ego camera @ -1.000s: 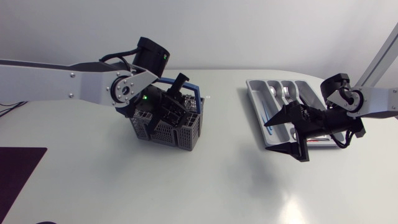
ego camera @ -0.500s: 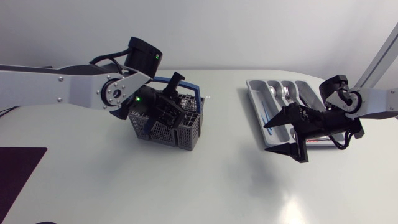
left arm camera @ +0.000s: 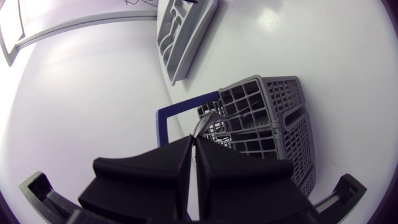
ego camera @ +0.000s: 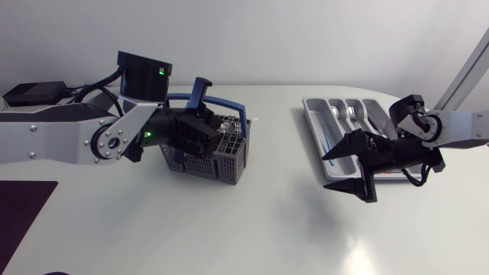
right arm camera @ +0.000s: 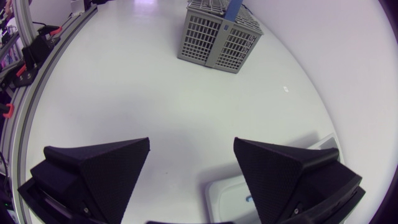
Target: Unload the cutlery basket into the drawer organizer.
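- The left gripper (left arm camera: pixel 194 140), pinched shut on a thin silver utensil (left arm camera: pixel 202 122), has risen over the basket (ego camera: pixel 229 156), which has not moved.
- The right gripper (ego camera: pixel 327 171) stays spread wide beside the organizer (ego camera: pixel 312 114).

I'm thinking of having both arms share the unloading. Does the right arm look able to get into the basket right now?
Probably not. The table between the right gripper and the basket is bare, but the left gripper hangs over the basket's open top, blocking entry from above.
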`<state>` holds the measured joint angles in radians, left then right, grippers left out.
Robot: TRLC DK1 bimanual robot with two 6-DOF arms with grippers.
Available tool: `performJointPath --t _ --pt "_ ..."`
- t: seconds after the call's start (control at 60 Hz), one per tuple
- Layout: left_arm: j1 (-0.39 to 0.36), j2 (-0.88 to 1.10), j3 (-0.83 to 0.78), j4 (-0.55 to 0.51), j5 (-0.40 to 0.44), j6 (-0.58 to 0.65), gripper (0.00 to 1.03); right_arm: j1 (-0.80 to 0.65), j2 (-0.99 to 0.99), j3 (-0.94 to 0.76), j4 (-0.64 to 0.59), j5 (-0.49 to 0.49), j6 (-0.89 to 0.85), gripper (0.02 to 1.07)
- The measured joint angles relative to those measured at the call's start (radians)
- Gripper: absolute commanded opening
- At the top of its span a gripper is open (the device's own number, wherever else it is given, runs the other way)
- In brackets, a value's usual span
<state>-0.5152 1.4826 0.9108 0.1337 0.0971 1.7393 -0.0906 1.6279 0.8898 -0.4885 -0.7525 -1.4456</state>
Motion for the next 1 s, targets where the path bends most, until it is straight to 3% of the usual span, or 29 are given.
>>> performJointPath --t 0.6,0.8,1.0 --pt "0.002 -0.252 -0.130 0.116 0.005 -0.112 0.03 0.024 -0.118 -0.045 0.051 0.001 0.078 1.00" --pt "-0.108 -0.301 -0.101 -0.049 -0.131 -0.280 0.03 0.019 -0.198 -0.090 0.204 0.001 0.200 1.00" --pt "-0.224 -0.232 0.076 -0.251 -0.190 -0.598 0.03 0.021 -0.289 -0.176 0.443 0.055 0.386 1.00"
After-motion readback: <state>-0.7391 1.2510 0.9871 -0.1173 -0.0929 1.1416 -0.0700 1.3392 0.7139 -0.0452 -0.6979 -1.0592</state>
